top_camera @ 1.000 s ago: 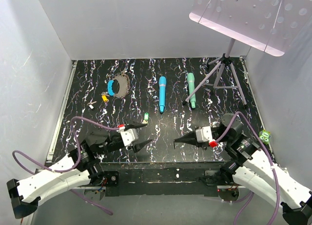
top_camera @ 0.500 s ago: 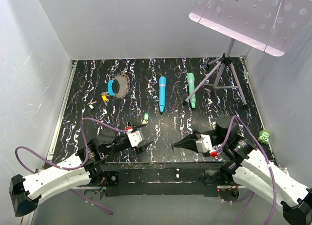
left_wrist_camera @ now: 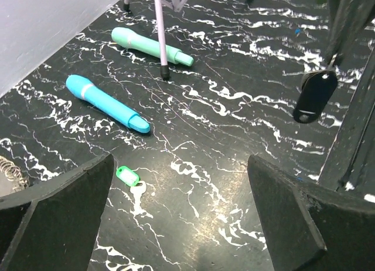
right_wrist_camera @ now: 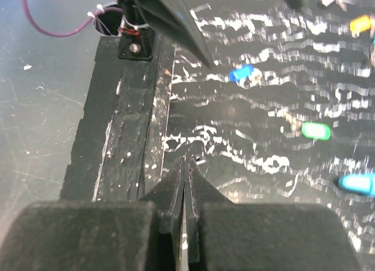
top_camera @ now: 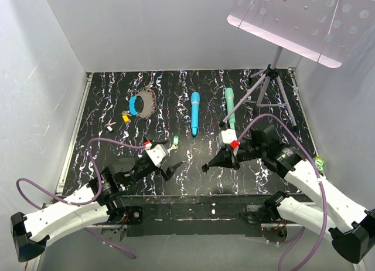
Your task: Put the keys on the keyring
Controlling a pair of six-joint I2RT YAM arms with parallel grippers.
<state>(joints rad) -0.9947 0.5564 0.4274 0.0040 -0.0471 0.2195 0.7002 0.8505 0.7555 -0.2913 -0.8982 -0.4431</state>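
From overhead: keyring (top_camera: 142, 104) lies at far left of the black marbled table (top_camera: 105, 89), blue band + beaded chain. Yellow key (top_camera: 125, 115) is just beside it on the near side, cream key (top_camera: 109, 127) a bit further left. Green key (top_camera: 175, 141) sits alone mid-table, just beyond left gripper (top_camera: 170, 169), whose jaws are spread wide w/ nothing between them. Right gripper (top_camera: 206, 166) points toward the left one, tips pinched together on a black key. Blue wand (top_camera: 194, 112) and teal wand (top_camera: 229, 107) lie further back, tripod (top_camera: 269, 83) at back right.

Left wrist: both fingers (left_wrist_camera: 58, 200) sit far apart at the frame edges, bare table between. Green key (left_wrist_camera: 127, 176) is flat on the table near the left-hand finger, not touched. Blue wand (left_wrist_camera: 108, 104) and teal wand (left_wrist_camera: 152, 46) are beyond.

Right wrist: fingers (right_wrist_camera: 205, 195) closed, holding the black key, near the table's front edge. Blue key (right_wrist_camera: 241, 73) lies ahead, just beside the left arm's fingertip. Green key (right_wrist_camera: 316, 131) is off to the right, yellow key (right_wrist_camera: 360, 24) at the frame's top corner.
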